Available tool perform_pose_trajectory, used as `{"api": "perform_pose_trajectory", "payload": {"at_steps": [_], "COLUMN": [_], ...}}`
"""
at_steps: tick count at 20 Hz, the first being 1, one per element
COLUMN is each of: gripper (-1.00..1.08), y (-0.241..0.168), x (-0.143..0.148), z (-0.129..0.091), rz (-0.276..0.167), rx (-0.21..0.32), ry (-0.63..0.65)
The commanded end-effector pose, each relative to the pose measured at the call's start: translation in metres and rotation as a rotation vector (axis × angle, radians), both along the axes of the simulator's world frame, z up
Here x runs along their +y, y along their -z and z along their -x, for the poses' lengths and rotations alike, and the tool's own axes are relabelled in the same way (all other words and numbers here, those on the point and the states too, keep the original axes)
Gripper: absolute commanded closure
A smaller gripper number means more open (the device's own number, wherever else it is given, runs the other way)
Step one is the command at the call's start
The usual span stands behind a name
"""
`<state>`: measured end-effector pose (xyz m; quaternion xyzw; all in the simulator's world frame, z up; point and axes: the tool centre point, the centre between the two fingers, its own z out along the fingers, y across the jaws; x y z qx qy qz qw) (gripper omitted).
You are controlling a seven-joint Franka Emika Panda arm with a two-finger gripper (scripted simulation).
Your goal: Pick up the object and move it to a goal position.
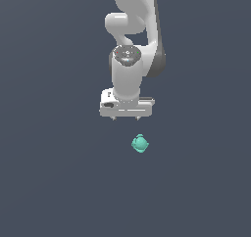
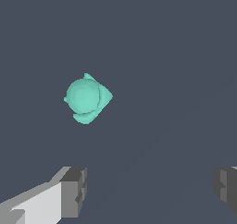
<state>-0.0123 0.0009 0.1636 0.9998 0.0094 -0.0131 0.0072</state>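
The gripper point(image 1: 126, 118) points down, and its two fingers are spread wide apart. Nothing is between them. In the wrist view, one grey finger point(image 2: 74, 191) shows at one side and the other finger sits far across at the other side, with only bare floor in the gap.

The ball point(image 1: 140, 143) is small, teal-green and lumpy. It lies on the floor, near the gripper but not touching it. In the exterior view it sits lower in the picture than the fingers and a little toward the exterior view's right. In the wrist view the ball point(image 2: 86, 98) looks round with a few flat, pointy bits sticking out. It is not lined up between the fingers.

The white arm point(image 1: 131, 45) goes up from the gripper and out of the picture.

The floor point(image 1: 54, 172) is flat, plain and dark blue-grey all over. No walls or edges show.
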Motion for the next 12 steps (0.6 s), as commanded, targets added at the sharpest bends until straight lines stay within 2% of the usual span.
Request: {"api": "perform_pose_trajectory", "payload": {"at_steps": [1,12], "gripper": [-0.92,-0.92], "y": [0.0000,0.0027], "x": [0.0000,-0.0027], "z": [0.0000,-0.0029], "rz": [0.000,0.003], "rx": [0.000,-0.002], "ry": [0.000,-0.029]}}
